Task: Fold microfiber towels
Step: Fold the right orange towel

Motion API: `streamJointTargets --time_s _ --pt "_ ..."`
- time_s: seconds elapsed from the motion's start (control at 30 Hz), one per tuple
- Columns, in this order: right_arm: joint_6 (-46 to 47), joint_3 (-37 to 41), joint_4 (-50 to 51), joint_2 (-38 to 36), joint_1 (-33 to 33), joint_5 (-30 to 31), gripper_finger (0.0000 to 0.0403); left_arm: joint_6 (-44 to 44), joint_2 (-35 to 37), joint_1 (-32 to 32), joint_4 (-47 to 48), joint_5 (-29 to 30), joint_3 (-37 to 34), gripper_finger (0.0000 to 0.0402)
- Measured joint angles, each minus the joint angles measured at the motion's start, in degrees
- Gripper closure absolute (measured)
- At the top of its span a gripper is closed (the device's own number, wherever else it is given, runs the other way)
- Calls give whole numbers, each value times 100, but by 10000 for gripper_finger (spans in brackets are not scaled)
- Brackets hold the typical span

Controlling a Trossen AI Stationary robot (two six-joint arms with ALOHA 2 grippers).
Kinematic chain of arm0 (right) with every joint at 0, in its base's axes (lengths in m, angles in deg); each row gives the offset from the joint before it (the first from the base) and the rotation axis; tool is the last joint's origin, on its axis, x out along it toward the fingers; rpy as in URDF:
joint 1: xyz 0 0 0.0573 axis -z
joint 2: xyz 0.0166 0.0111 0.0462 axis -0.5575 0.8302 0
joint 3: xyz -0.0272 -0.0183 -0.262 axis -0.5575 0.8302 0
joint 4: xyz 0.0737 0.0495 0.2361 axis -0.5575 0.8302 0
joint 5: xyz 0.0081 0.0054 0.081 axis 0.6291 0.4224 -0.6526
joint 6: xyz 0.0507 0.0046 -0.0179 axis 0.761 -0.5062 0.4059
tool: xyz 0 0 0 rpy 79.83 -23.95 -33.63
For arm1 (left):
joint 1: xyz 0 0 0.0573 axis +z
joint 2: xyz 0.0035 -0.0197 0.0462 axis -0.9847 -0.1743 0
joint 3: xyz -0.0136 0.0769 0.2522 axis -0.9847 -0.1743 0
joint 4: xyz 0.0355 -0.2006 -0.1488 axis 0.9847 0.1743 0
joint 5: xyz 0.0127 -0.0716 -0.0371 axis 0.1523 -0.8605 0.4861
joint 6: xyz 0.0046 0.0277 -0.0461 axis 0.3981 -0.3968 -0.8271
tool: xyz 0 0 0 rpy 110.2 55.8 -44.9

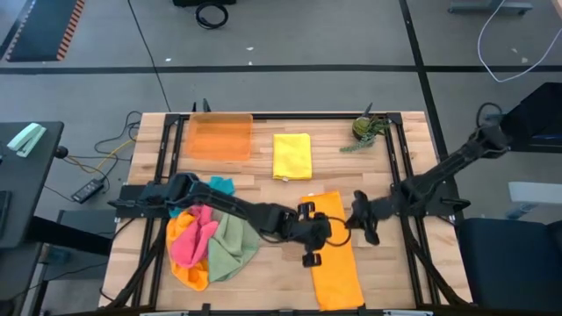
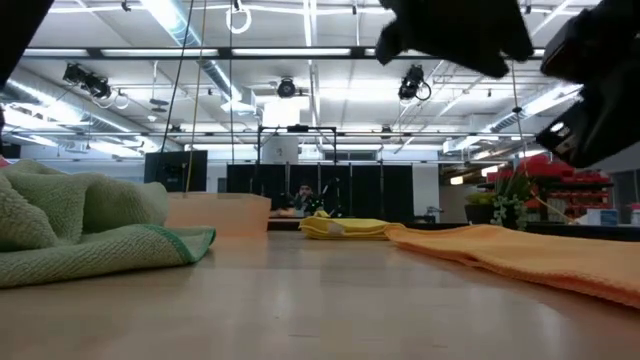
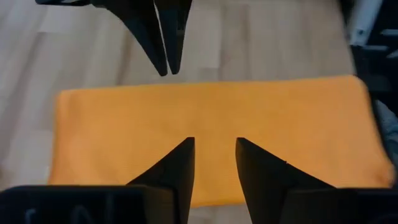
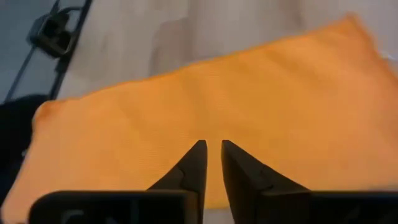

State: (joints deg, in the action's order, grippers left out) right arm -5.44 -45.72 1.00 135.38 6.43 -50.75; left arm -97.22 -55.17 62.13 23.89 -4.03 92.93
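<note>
centrally on the wooden slatted table (image 1: 386, 272) lies a long, folded orange microfiber towel (image 1: 332, 253), flat and stretched from mid-table toward the near edge. both dark arms meet over its far end. the left gripper (image 1: 318, 239) hangs above the towel's left edge, its jaws slightly spread with a clear gap between the two dark fingers (image 3: 180, 163), pinching nothing. the right gripper (image 1: 358, 219) faces it from the towel's right edge; its jaws stand only a sliver apart, nearly pressed together, and no cloth sits between them in the right wrist view, where the orange towel fills the ground below.

a folded yellow microfiber towel (image 1: 291, 156) rests flat near the far edge, just beside a translucent orange rectangular tray (image 1: 220, 137) to its left. on the left side of the table a loose heap holds a crumpled pink towel (image 1: 194, 242), a sage green towel (image 1: 231, 250), another orange towel (image 1: 186, 274) underneath, and a teal-blue towel (image 1: 220, 185) peeking out behind the left arm. a small green plant (image 1: 365, 130) sits at the far right corner.
</note>
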Motion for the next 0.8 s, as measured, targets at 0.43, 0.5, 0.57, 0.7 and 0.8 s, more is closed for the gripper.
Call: streamJointTargets --time_s 0.43,0.5,0.57,0.7,0.8 --pt "462 740 -19 -1143 1312 -343 202 331 -53 617 -323 -42 -176 287" --pt "461 729 -18 -1143 1347 -352 190 273 -39 620 -544 -46 -532 290" --pt "460 727 -20 -1143 1347 -351 182 108 -31 617 -992 -79 -1009 291" --pt "583 725 -20 -1140 1347 -351 178 -173 164 617 -2107 -308 -1918 290" --pt "729 723 -26 -1139 1347 -343 178 -202 561 669 -3208 -318 -2708 291"
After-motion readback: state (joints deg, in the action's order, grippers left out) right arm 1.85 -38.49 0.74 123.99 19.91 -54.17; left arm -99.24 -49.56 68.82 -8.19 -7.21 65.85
